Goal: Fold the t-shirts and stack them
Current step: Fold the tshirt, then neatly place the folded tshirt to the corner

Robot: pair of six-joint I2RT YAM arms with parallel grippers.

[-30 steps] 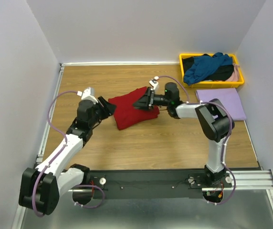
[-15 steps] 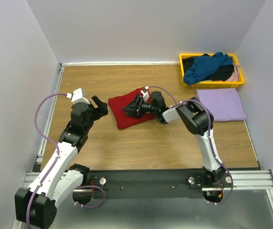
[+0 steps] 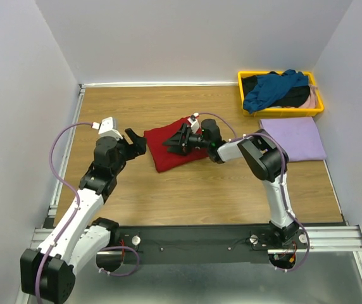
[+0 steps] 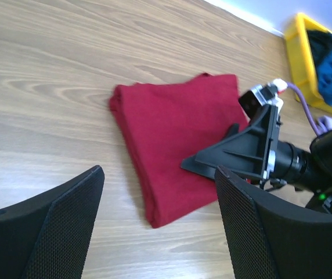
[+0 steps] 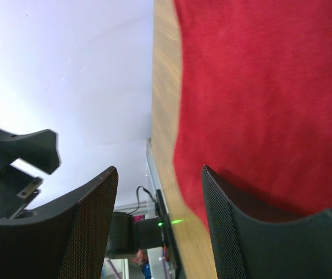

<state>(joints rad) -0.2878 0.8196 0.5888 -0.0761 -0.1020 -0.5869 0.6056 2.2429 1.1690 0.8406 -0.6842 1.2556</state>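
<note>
A folded dark red t-shirt (image 3: 163, 155) lies mid-table, also large in the left wrist view (image 4: 166, 133) and the right wrist view (image 5: 259, 81). My left gripper (image 3: 135, 140) hangs open just left of the shirt's left edge, clear of the cloth (image 4: 159, 174). My right gripper (image 3: 176, 140) lies turned on its side low over the shirt's middle, jaws apart, nothing pinched between them (image 5: 159, 171); one finger (image 5: 235, 226) sits over the red cloth. A lavender t-shirt (image 3: 293, 138) lies folded at the right. Teal (image 3: 271, 88), black and pale pink t-shirts are heaped together.
The yellow tray (image 3: 282, 113) with the heaped shirts stands at the back right, its corner showing in the left wrist view (image 4: 296, 40). Walls close the table at back, left and right. The right arm's body (image 3: 266, 158) reaches across from the right.
My left gripper opened and drew back to the left off the red shirt's edge. My right gripper slid left over the shirt and sank lower.
</note>
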